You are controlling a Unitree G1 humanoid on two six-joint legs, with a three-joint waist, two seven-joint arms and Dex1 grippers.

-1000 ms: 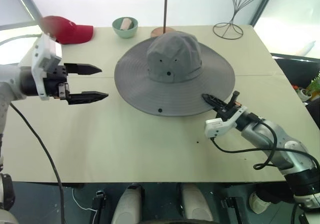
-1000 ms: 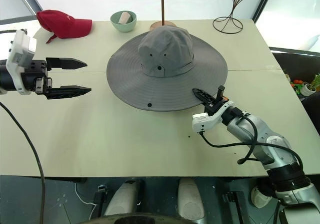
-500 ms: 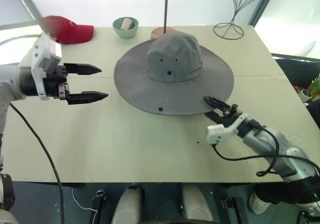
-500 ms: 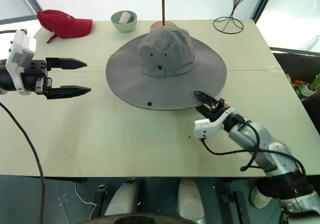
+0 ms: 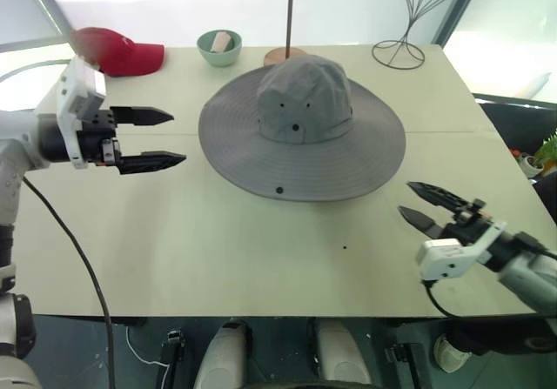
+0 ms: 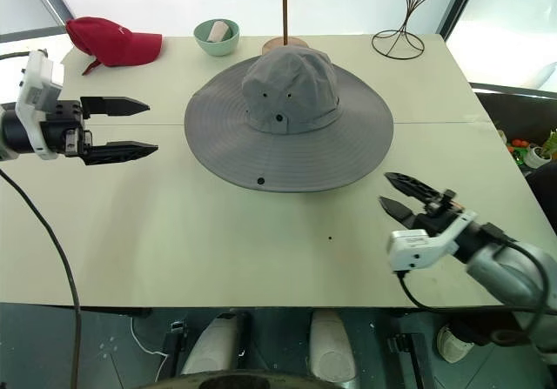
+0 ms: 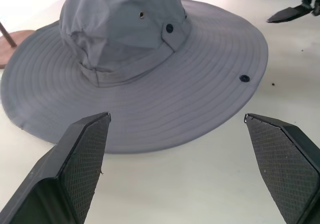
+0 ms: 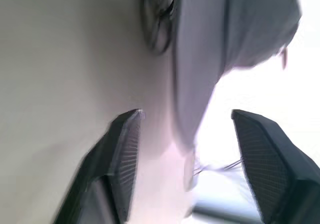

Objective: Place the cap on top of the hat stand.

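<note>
Table [image 5: 218, 258]: pale, broad, carrying everything. Cap [image 5: 302, 128] as the landmark: large grey sun hat, near the table's middle, crown up, small eyelets and a dark stud on the brim facing the near edge. Brim spread flat and round; whatever lies beneath the crown hidden by the fabric, so any hat stand under it not to be made out.

Left tool [image 5: 165, 137]: to the left of the cap, level with the brim, pointing toward it; fingers spread wide apart, nothing between them, clear of the brim edge by a gap. In the left wrist view, left tool [image 7: 175, 129] framing the cap's brim [image 7: 150, 108] with bare table under the right fingertip only.

Right tool [image 6: 402, 196]: off the cap's near right side, above the table close to its near right corner, apart from the brim; fingers parted, empty, touching neither cap nor table so far as visible.

Beyond the cap, at the far edge: thin pole on a wooden disc [image 5: 283, 55] just behind the crown; tall wire stand [image 5: 409, 23] to the far right; green bowl [image 5: 218, 47] to the far left; red baseball cap [image 5: 117, 51] farther left still.
</note>
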